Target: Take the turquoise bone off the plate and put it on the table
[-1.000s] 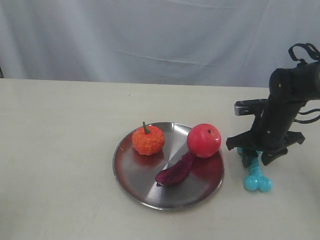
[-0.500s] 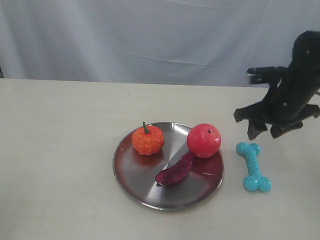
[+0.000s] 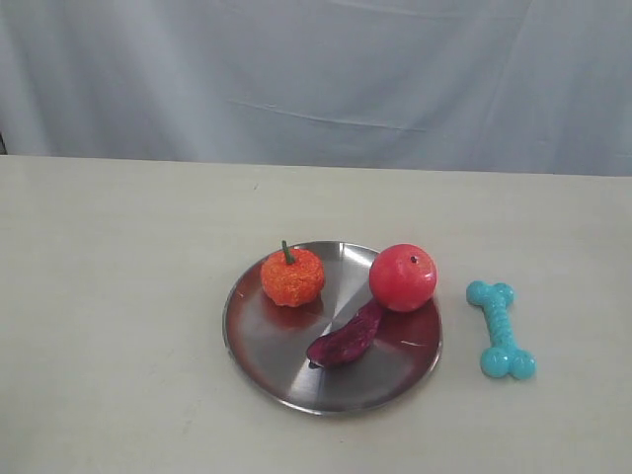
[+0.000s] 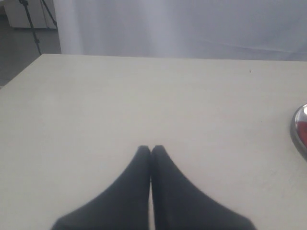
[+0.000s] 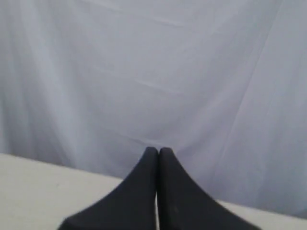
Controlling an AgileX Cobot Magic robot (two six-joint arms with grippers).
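Table (image 3: 118, 296) is carrying turquoise bone (image 3: 501, 329), three o'clock of plate (image 3: 259, 367); likely light, rubbery: grip ribbed shaft. Left gripper (image 4: 150, 149), right gripper (image 5: 158, 151) sitting closed, empty.

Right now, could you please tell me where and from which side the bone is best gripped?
Probably the ribbed shaft of the bone, midway between its knobs, from straight above, closing across it. It lies flat on the table, apart from the plate, and the shaft is its narrowest part.
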